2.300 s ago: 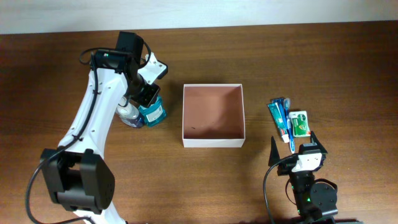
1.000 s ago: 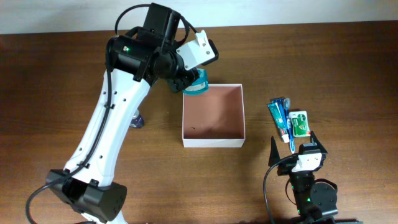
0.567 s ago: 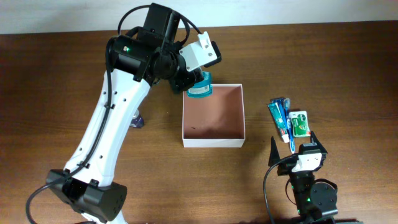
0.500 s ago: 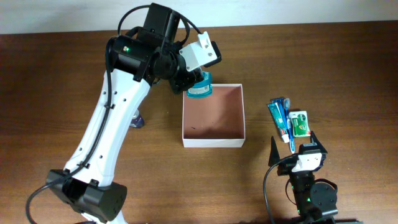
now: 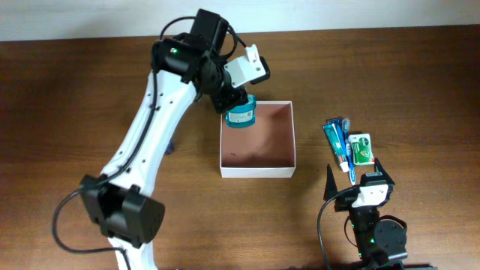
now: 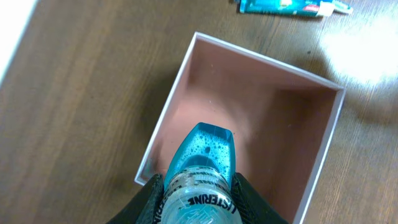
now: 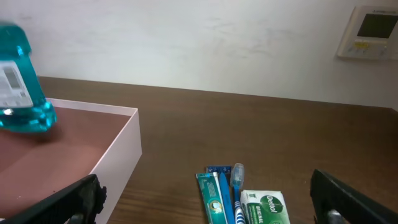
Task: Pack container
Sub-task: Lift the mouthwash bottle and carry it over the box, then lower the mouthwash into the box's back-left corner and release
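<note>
— What is over on the left of the frame?

— The white left arm [image 5: 142, 150], running up from the lower left across the brown table [image 5: 67, 90] towards the top middle. At its end the left gripper [image 5: 234, 103] has its fingers [image 6: 149, 202] clamped on either side of a teal bottle [image 5: 241, 114]. From the left wrist view the labelled part sits between the fingers and the teal end points down and away.

— And where is the container?

— Dead centre of the overhead frame, flat on the table: the container [image 5: 256, 172], white walls, reddish-brown inside, nothing lying on its floor. The bottle hangs over its upper-left corner, just inside the walls. It does not touch the floor.

— Anything to the right of that?

— A little cluster at the middle right, well apart from the box. A toothpaste tube [image 5: 334, 142] lies lengthwise, a toothbrush [image 5: 346, 150] right against it, and a green soap box [image 5: 362, 148] just beside that.

— And the other hand?

— The right gripper [image 5: 354, 178] sits in the lower right, just below that cluster, with its fingers spread wide and nothing between them.
</note>
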